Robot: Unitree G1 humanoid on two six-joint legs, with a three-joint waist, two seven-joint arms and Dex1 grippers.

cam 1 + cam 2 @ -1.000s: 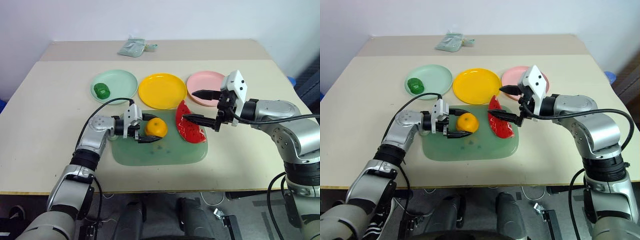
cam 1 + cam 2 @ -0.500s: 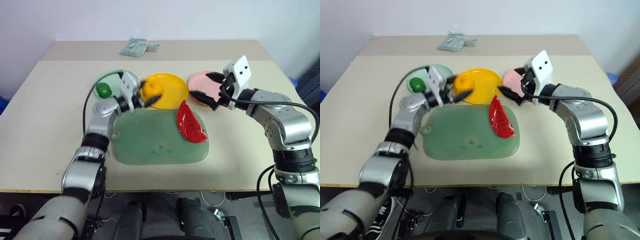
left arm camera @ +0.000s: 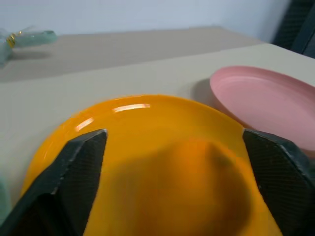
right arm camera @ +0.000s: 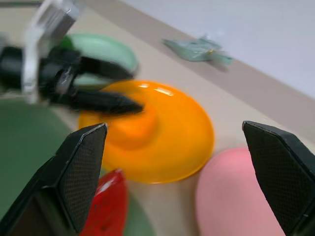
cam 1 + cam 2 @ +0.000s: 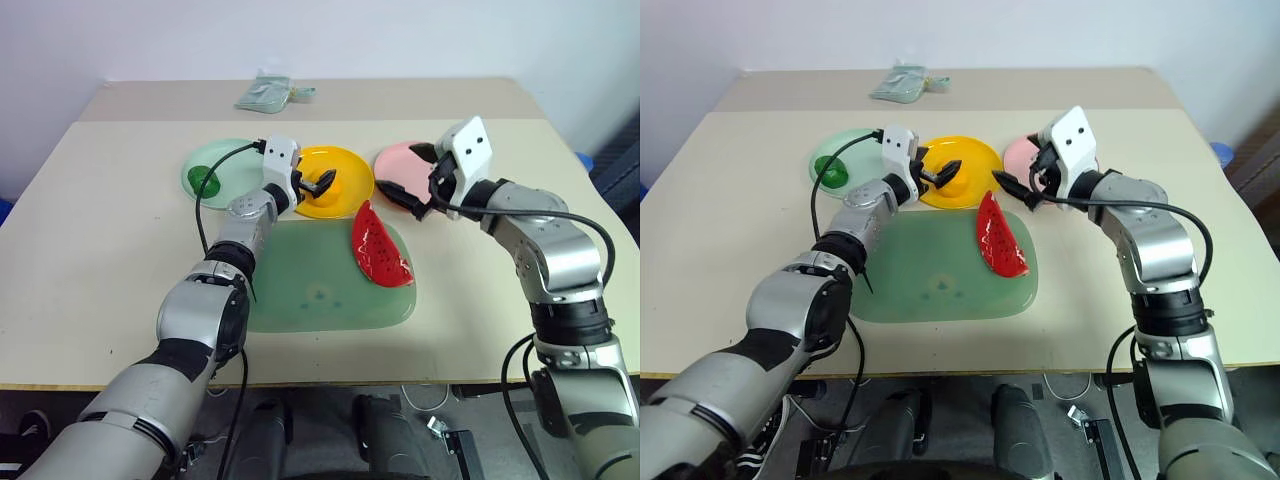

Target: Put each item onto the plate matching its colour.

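The left gripper (image 5: 322, 183) hangs over the round yellow plastic plate (image 5: 350, 168), its two black fingers spread apart with the round orange toy fruit (image 5: 327, 186) between them. In the left wrist view the fruit (image 3: 194, 189) sits low between the fingertips (image 3: 81, 164) with a gap on each side — it looks let go and resting on the plate, though whether it has settled cannot be told, as it is blurred. Just beside that plate, the dark green bumpy toy lump (image 5: 208, 183) lies on the round mint-green plastic plate (image 5: 235, 160), so that pairing appears done.

The right gripper (image 5: 407, 186) stands over the near edge of the round pink plastic plate (image 5: 400, 160), its jaws wide and holding nothing. Near it, towards the robot, the red toy watermelon slice (image 5: 380, 248) with black seeds lies on the far right corner of the large translucent green mat (image 5: 330, 300), not yet on any plate. A small crumpled pale-green packet (image 5: 265, 94) lies at the far edge of the beige table (image 5: 90, 250), well apart from the work.

The step in hand seems to be the release of the orange fruit. Next, the left gripper would need to draw back without nudging the fruit, and the right one would have to come down on the watermelon slice, close on it, and carry it to the pink plate.
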